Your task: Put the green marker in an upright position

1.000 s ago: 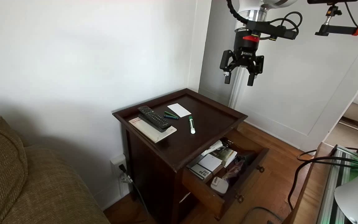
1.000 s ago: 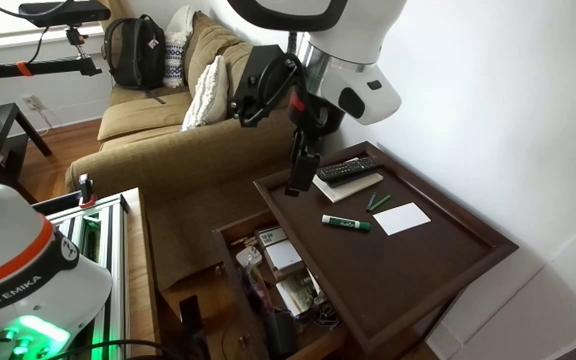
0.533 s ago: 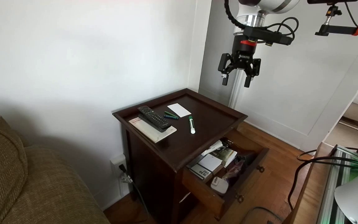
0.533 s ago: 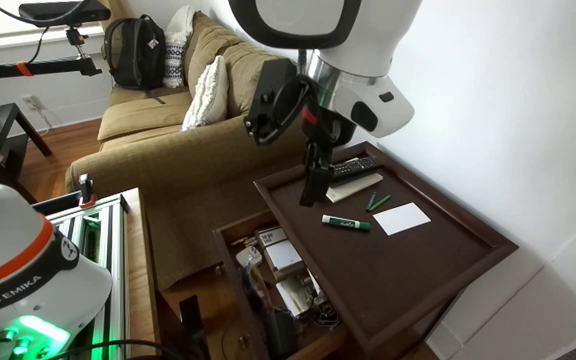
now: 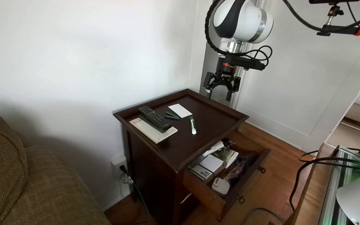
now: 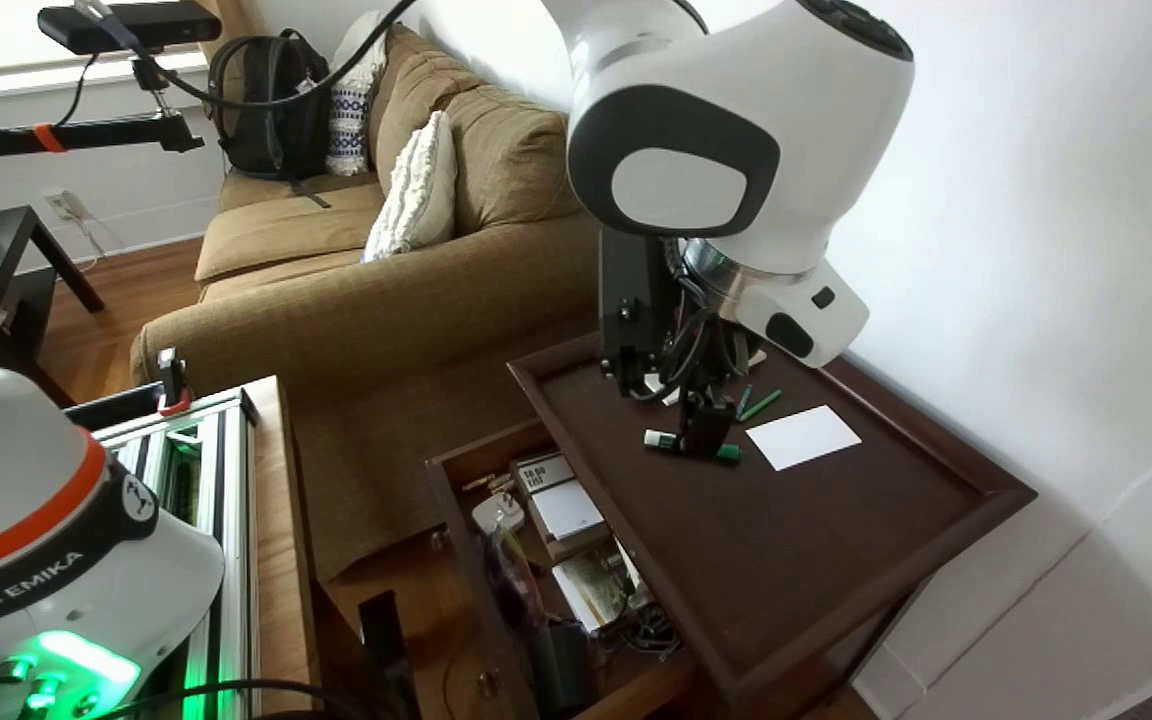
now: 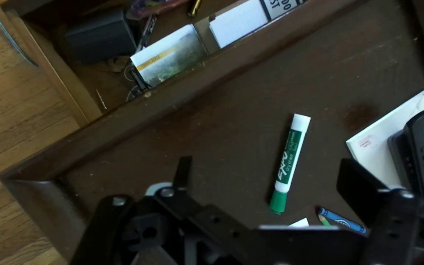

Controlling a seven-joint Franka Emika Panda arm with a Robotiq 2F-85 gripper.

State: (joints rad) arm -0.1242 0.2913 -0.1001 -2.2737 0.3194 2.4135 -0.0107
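The green marker (image 5: 193, 125) has a white body, a green label and a green cap. It lies flat on the dark wooden top of the nightstand (image 5: 216, 115). In an exterior view my gripper's finger covers its middle, leaving the white end of the marker (image 6: 656, 439) and the green cap in sight. In the wrist view the whole marker (image 7: 291, 158) shows, its cap end between the two fingers. My gripper (image 5: 219, 96) is open and empty, fingers pointing down, above the tabletop. Its fingers (image 7: 183, 173) stand wide apart and do not touch the marker.
A blue crayon (image 7: 342, 219) and a green pencil (image 7: 323, 219) lie near the marker's cap. A white card (image 6: 804, 437) lies beside them. A black remote (image 5: 155, 118) rests on a pale book (image 5: 167, 134). An open drawer (image 5: 251, 168) juts out below the top. A wall (image 5: 120, 56) rises behind.
My gripper has come down and moved over the nightstand: left and down in an exterior view, right and down in an exterior view. It stays open. The marker has not moved.
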